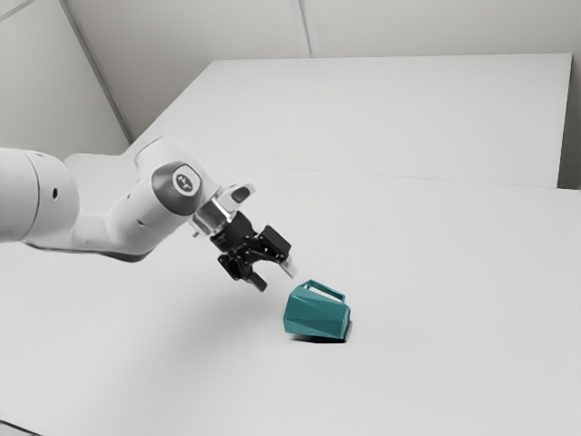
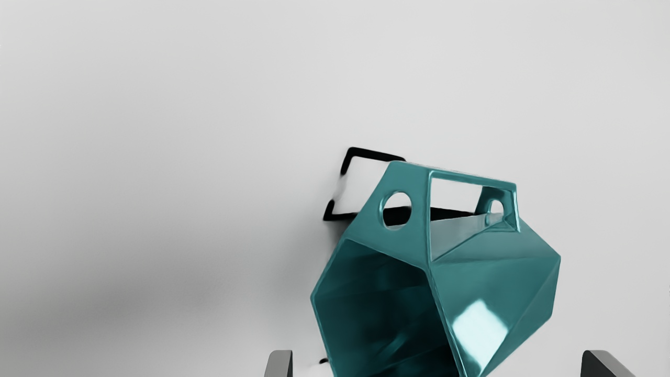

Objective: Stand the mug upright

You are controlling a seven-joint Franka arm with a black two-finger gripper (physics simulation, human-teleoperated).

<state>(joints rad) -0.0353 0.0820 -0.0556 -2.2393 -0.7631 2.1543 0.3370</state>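
The teal faceted mug lies on its side on the white table, its handle pointing up in the exterior view. Up and to the exterior view's left of it is the black gripper, apart from the mug. In the wrist view the mug shows its dark open mouth and its angular handle with round holes. The gripper stands open, its two fingertips wide apart at the bottom edge, with the mug's body showing between them and neither finger seen touching it.
The white tabletop stretches around the mug on all sides. A pale wall rises beyond the table's far edge, and the arm comes in from the exterior view's left.
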